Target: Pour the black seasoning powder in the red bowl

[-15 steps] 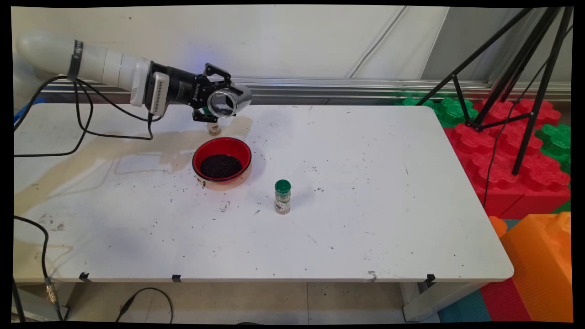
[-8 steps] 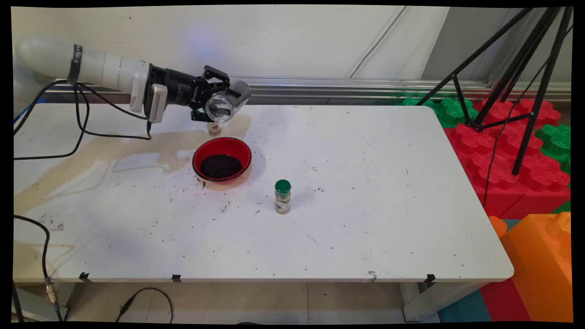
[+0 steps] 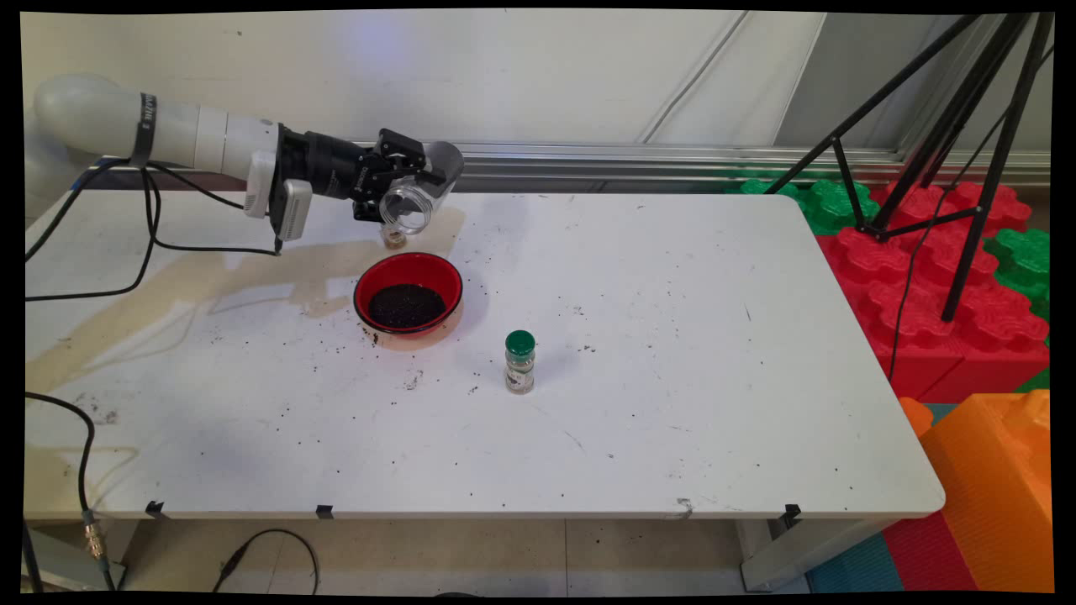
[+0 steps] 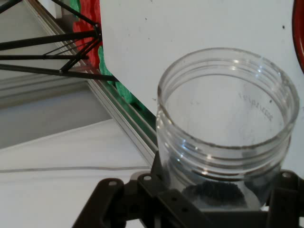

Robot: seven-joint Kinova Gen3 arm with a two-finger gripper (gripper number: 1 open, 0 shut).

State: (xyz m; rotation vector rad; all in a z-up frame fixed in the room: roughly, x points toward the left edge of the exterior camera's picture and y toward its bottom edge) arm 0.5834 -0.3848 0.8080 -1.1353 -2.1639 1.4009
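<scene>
My gripper is shut on a clear plastic jar, held tilted above the table behind the red bowl. The jar's open mouth faces down and toward the camera. In the hand view the clear jar fills the right half, clamped in the black linkage, with only a little dark residue at its bottom. The red bowl holds a heap of dark grains. A small jar stands on the table just under the gripper, partly hidden. A green-capped spice bottle stands upright to the bowl's right front.
Dark grains are scattered over the white table around the bowl. Black cables hang from the arm. A black tripod and red, green and orange foam blocks stand off the table's right side.
The wrist has rolled, turning the jar's mouth from facing the camera to pointing further downward. The gripper has dropped slightly and shifted a little left.
</scene>
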